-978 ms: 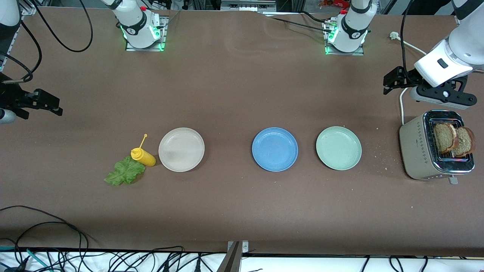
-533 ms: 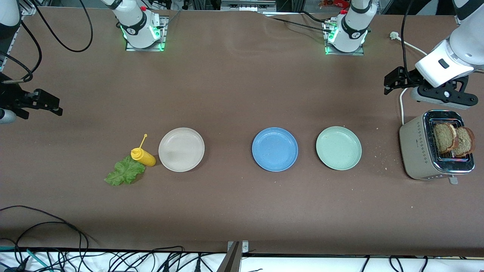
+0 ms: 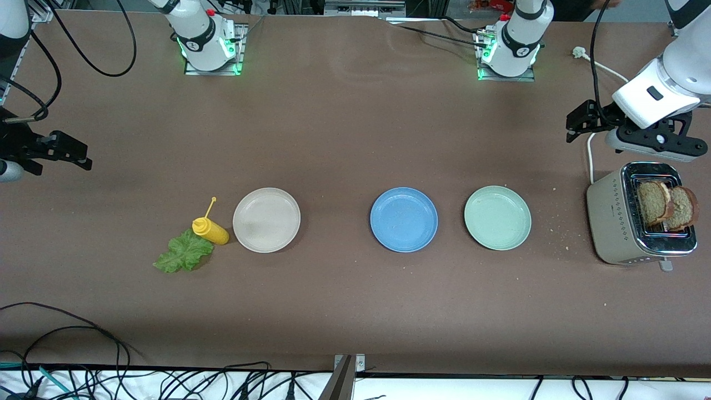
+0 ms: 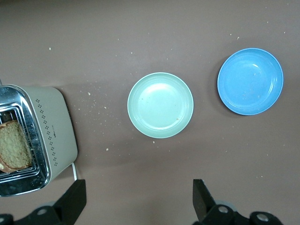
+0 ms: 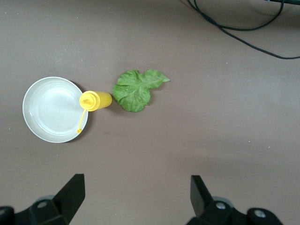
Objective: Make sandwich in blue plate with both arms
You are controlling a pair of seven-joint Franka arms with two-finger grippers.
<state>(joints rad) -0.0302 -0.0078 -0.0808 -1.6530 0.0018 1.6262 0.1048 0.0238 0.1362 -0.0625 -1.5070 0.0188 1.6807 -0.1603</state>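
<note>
The blue plate [image 3: 404,219] [image 4: 250,81] sits bare near the table's middle. Two brown bread slices [image 3: 665,204] [image 4: 14,146] stand in a toaster [image 3: 611,222] at the left arm's end. A green lettuce leaf [image 3: 183,253] [image 5: 136,89] lies flat toward the right arm's end, touching a yellow squeeze bottle [image 3: 211,231]. My left gripper [image 3: 581,120] [image 4: 139,197] hangs open over the table beside the toaster, holding nothing. My right gripper [image 3: 69,153] [image 5: 137,194] hangs open and holds nothing over the table at the right arm's end.
A pale green plate [image 3: 497,218] [image 4: 160,105] lies between the blue plate and the toaster. A beige-white plate [image 3: 266,220] [image 5: 51,109] lies beside the yellow bottle [image 5: 93,100]. A white cable [image 3: 590,158] runs by the toaster [image 4: 54,136]. Black cables hang at the table's front edge.
The left arm's hand has drifted slightly toward its own end of the table. The right arm and everything on the table have not moved.
</note>
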